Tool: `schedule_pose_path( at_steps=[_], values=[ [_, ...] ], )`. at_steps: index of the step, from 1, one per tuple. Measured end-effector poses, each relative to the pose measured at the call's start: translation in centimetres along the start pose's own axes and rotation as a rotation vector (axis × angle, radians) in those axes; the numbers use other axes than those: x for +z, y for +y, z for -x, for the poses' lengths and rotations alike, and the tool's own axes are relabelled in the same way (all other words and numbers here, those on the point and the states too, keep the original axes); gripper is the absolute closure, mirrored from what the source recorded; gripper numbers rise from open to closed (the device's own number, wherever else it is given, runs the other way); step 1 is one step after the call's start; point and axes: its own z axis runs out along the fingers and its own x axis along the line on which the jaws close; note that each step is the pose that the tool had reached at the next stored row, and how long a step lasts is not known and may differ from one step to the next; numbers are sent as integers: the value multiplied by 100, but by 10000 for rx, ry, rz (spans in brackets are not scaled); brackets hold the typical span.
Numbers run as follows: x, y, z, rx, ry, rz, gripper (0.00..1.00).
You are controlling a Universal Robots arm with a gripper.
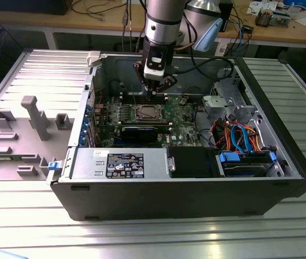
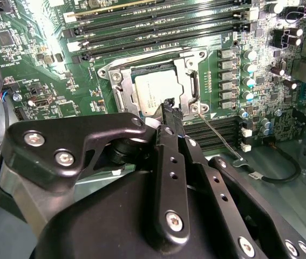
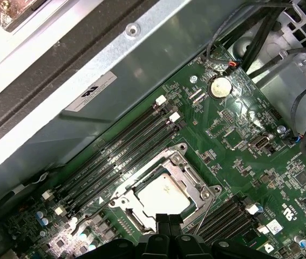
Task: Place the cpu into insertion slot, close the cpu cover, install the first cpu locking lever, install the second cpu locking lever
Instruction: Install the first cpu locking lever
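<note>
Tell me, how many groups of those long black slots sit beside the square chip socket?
2. One group lies between the insertion slot and the case wall; the other group lies on the slot's opposite side. Single slots may be hidden.

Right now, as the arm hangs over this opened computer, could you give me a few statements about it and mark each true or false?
1. The cpu lies in the insertion slot. True.
2. The cpu cover stands tipped up and open. False: it lies flat, framing the chip.
3. The gripper carries the chip in the air. False: its tips are together at the slot's edge, and the chip lies below in the slot.
4. Long black memory slots run on both sides of the socket. True.
5. The computer case stands upright with its side shut. False: it lies on its side, open upward.
</note>
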Motion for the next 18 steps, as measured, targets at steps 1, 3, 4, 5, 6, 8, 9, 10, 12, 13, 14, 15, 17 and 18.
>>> schedule_pose_path(
  at_steps=[1, 3, 4, 5, 6, 8, 9, 10, 12, 13, 14, 15, 17, 18],
  values=[
    [0, 0, 0, -8, 0, -1, 89],
    [0, 0, 0, -30, -2, -1, 89],
    [0, 0, 0, -47, -3, -2, 89],
    [0, 0, 0, -62, -4, -3, 89],
    [0, 0, 0, -76, -4, -3, 89],
    [0, 0, 0, -112, -6, -4, 89],
    [0, 0, 0, -153, -9, -6, 89],
    [0, 0, 0, -175, -10, -8, 89],
    [0, 0, 0, -206, -12, -8, 89],
    [0, 0, 0, -218, -12, -9, 89],
    [0, 0, 0, -230, -14, -9, 89],
    [0, 0, 0, -239, -14, -10, 89],
    [0, 0, 0, -258, -15, -11, 89],
    [0, 0, 0, -268, -15, -11, 89]
  ],
)
